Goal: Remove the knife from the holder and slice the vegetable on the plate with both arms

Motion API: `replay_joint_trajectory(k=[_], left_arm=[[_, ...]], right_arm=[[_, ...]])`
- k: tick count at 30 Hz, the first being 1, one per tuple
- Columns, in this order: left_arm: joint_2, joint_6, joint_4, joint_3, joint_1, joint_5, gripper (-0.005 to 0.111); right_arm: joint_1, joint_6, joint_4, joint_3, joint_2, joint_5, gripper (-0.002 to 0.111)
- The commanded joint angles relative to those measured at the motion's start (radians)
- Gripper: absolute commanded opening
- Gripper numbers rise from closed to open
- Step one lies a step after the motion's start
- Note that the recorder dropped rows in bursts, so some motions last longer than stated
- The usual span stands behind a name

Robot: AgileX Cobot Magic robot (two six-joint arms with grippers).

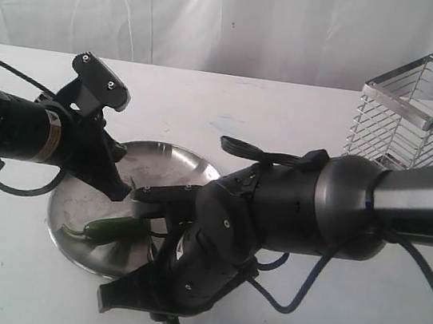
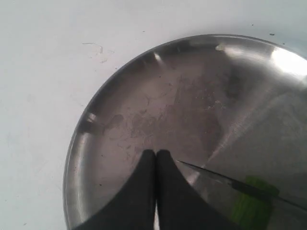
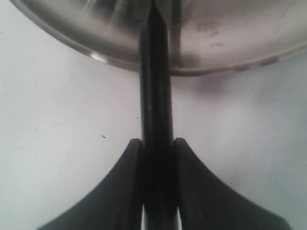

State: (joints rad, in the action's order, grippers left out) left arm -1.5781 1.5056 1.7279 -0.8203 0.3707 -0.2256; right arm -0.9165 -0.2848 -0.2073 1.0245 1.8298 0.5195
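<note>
Black knife [image 3: 156,96] handle, pinched in right jaws, crosses plate [image 3: 216,71] rim; left jaws closed.

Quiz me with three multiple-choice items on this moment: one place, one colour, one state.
1. Where is the knife? A in the holder; B in the right gripper; C in the left gripper.
2. What colour is the pepper? A red; B green; C yellow.
3. How is the left gripper? A shut, empty; B wide open; C shut on the pepper.
Answers: 1 B, the right wrist view shows its black handle clamped there, away from the holder. 2 B, it lies dark green on the plate. 3 A, its tips meet with nothing between them.
</note>
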Motion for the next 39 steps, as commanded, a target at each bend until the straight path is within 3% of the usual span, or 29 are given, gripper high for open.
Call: replay_joint_trajectory(k=[1, 9, 24, 39], left_arm=[[0.002, -0.003, 0.001, 0.003, -0.002, 0.010, 0.000], [-0.064, -0.122, -0.005, 0.003, -0.002, -0.069, 0.000], [-0.076, -0.474, -0.432, 0.003, -0.002, -0.046, 0.000], [-0.159, -0.493, -0.477, -0.018, -0.002, -0.195, 0.000]], right_arm=[[-0.002, -0.045, 0.005, 0.001, -0.003, -0.061, 0.000], [-0.002, -0.081, 0.002, 0.001, -0.003, -0.033, 0.000], [-0.002, -0.084, -0.041, 0.001, -0.003, 0.013, 0.000], [-0.002, -0.084, -0.054, 0.001, -0.003, 0.014, 0.000]])
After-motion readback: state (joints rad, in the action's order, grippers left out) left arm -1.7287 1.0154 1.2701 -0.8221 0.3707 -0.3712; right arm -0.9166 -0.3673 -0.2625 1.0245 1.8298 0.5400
